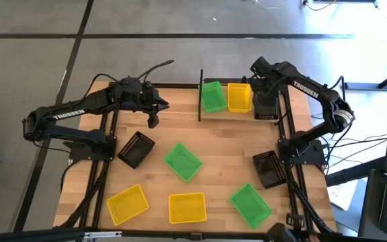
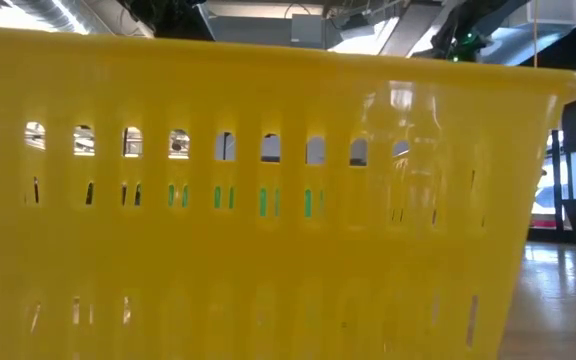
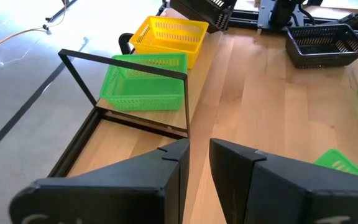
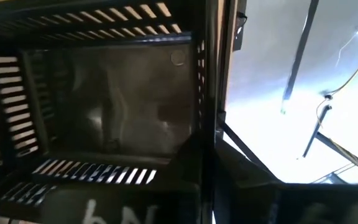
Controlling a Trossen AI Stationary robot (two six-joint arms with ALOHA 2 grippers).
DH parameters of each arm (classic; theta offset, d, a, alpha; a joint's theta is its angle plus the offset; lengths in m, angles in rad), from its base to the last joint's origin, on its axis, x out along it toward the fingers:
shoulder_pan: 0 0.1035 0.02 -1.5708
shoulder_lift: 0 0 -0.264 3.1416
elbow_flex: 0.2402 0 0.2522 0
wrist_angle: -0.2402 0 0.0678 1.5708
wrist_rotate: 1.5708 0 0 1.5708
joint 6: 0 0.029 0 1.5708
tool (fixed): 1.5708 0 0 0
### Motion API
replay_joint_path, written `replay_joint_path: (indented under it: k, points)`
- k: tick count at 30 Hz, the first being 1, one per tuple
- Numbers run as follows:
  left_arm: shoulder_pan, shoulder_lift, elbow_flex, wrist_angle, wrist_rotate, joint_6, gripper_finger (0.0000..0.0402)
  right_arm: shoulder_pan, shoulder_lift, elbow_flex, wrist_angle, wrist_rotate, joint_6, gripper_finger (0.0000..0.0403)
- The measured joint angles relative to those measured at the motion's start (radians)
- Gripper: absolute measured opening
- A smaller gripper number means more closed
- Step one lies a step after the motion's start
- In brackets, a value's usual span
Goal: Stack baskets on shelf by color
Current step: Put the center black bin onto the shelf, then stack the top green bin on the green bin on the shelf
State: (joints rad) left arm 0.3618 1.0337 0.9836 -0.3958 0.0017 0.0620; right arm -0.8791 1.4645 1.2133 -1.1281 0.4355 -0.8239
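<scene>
The shelf stands at the table's far edge, and a green basket and a yellow basket rest on it side by side. To the right of the yellow one is a black basket, and my right gripper is shut on its far end. My left gripper hovers open left of the shelf, nothing between its fingers. In the left wrist view the green basket and the yellow basket sit behind the shelf's black rail. My right gripper holds the black basket by one wall's rim, which runs in between the fingers. The basket's inside lies on one side and the floor beyond on the other. The fingers slant down from the far side. Whether the basket's bottom rests on the shelf, I cannot tell.
Loose on the table lie a black basket, a green one, a black one, two yellow ones and a green one. A yellow basket wall fills the low view.
</scene>
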Motion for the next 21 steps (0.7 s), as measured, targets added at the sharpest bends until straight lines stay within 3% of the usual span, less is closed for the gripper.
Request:
replay_joint_path:
  k: [15,21]
  points:
    - [0.0,0.0,0.0,0.0,-0.001,-0.001,0.0055,-0.02,0.023,0.0,0.055,0.027,0.008,0.007]
    - [0.0,0.0,0.0,-0.001,-0.012,-0.002,0.0055,-0.02,0.015,0.0,0.059,0.15,0.017,0.0077]
